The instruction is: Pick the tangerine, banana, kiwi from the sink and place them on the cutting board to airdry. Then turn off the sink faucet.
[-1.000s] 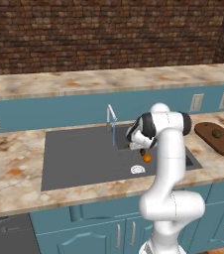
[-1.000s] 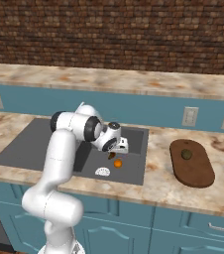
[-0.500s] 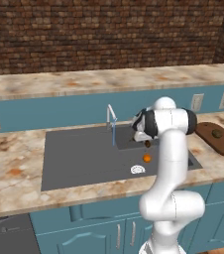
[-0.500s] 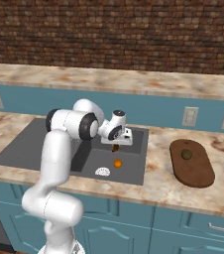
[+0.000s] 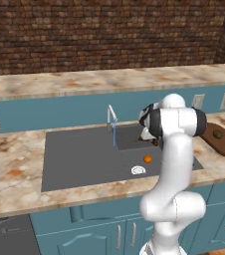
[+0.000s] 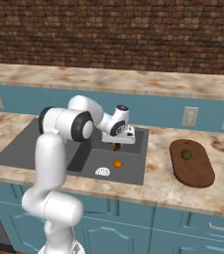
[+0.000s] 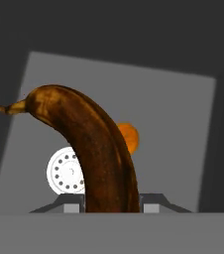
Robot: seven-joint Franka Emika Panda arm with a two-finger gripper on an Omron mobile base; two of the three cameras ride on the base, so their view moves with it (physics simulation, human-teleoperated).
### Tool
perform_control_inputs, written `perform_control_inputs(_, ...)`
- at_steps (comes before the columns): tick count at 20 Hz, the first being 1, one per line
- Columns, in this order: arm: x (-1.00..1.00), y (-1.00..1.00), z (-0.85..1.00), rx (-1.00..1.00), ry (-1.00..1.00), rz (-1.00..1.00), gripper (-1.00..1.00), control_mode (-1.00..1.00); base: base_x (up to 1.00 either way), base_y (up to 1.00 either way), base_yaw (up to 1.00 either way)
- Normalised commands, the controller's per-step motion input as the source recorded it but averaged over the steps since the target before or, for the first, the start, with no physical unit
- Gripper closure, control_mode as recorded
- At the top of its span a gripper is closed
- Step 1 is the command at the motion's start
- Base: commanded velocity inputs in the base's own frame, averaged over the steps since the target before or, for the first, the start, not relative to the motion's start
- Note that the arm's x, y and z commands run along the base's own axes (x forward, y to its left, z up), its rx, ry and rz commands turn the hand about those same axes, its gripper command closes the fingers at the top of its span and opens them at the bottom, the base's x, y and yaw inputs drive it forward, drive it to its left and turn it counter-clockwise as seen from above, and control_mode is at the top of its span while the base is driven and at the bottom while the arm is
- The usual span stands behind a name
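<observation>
While pinching the banana (image 7: 101, 154), the claw (image 6: 117, 145) has risen above the tangerine (image 6: 117, 163).

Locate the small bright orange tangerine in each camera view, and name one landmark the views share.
Left base view: the small bright orange tangerine lies on the dark grey sink floor, right of centre, beside the white arm.
Right base view: the tangerine sits near the middle, below the gripper.
Hand view: the tangerine peeks out behind the dark brown banana.
Shared landmark: the small white round drain, right beside the tangerine.
</observation>
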Motion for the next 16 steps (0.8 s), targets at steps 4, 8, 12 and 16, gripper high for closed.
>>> perform_control_inputs(4, -0.54, 0.0, 0.42, -0.01, 0.0, 0.03, 1.0, -1.0, 0.0, 0.0, 0.0)
perform_control_inputs(8, -0.41, 0.0, 0.67, -0.04, 0.0, 0.03, 1.0, -1.0, 0.0, 0.0, 0.0)
perform_control_inputs(12, -0.28, -0.04, 0.82, -0.04, 0.0, 0.04, 1.0, -1.0, 0.0, 0.0, 0.0)
perform_control_inputs(16, -0.56, -0.05, 0.48, -0.02, 0.0, 0.02, 1.0, -1.0, 0.0, 0.0, 0.0)
